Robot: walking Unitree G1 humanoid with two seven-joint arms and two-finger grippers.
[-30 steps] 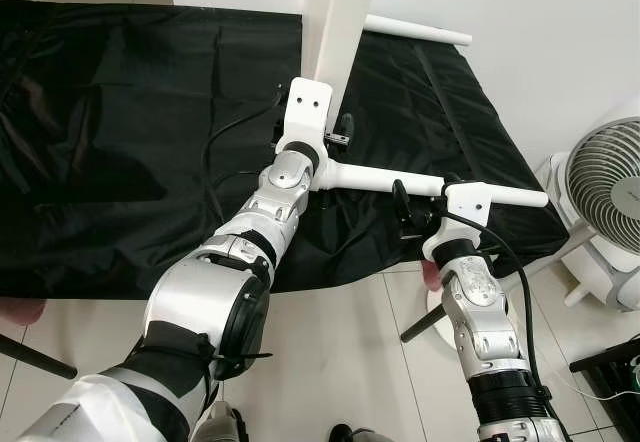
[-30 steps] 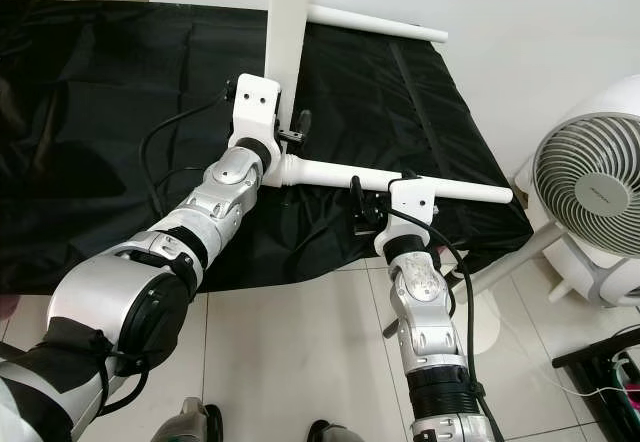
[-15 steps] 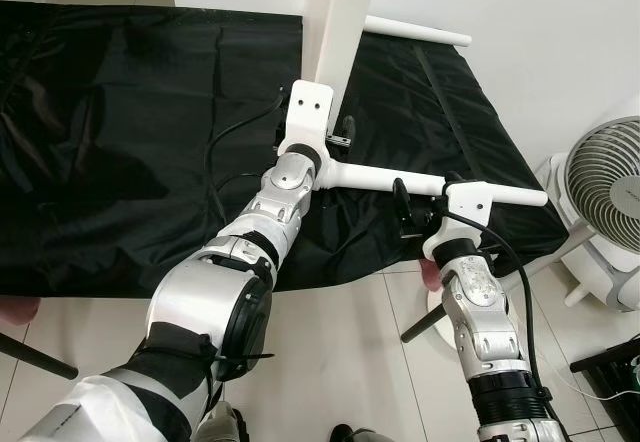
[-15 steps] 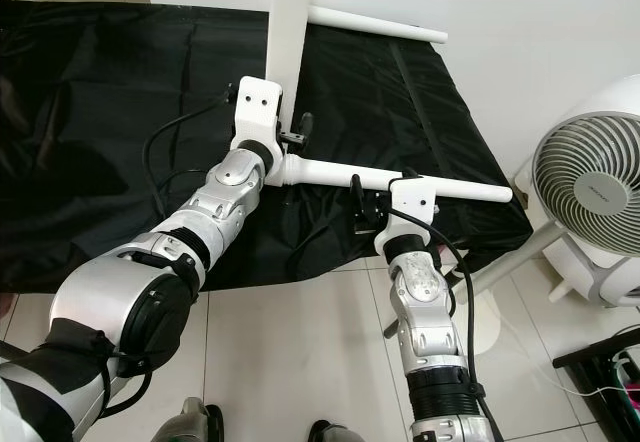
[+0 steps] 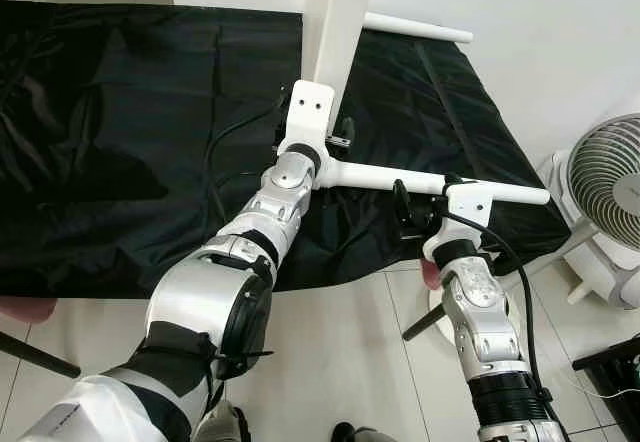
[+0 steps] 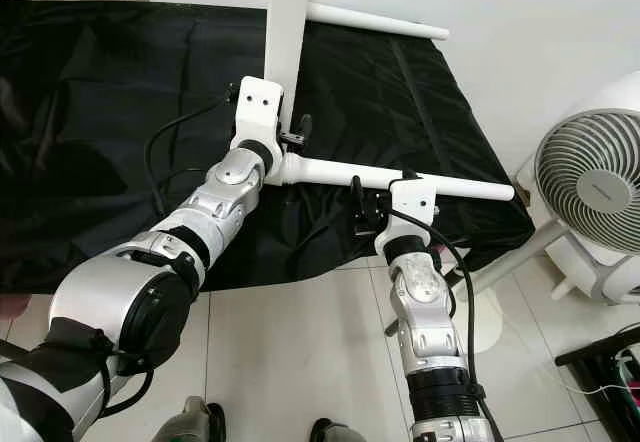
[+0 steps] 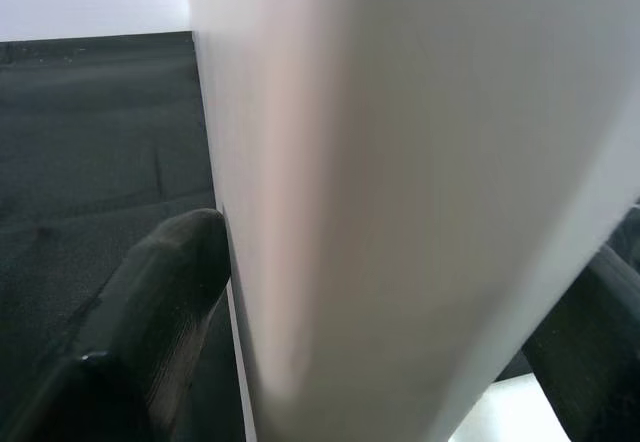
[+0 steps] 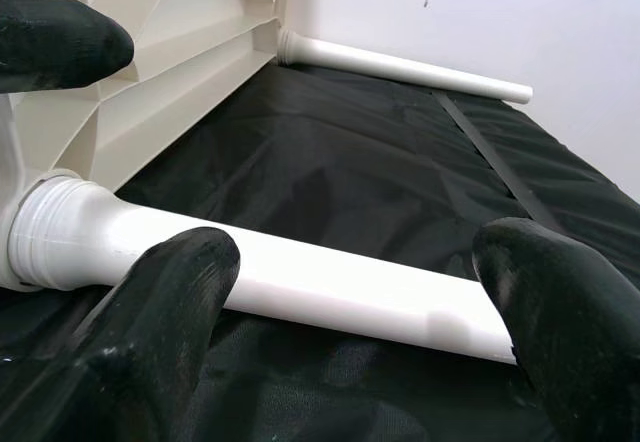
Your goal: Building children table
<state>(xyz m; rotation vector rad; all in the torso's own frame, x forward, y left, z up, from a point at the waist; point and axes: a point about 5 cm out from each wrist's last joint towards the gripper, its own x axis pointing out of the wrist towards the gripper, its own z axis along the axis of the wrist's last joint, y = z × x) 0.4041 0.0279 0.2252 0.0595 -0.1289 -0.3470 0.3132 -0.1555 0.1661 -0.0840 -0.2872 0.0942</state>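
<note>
Black cloth (image 5: 120, 142) covering worktable; white table leg (image 8: 300, 287) lying crosswise, screwed into upright tabletop (image 5: 345, 22). Right hand (image 8: 330, 292) gaping open, straddling it; left hand (image 7: 380, 322) clamping tabletop.

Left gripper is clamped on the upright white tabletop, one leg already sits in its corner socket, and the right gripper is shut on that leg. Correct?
Not quite. The right gripper is open, its fingers straddling the attached leg without closing on it, as the right wrist view shows. The left gripper does clamp the tabletop.
</note>
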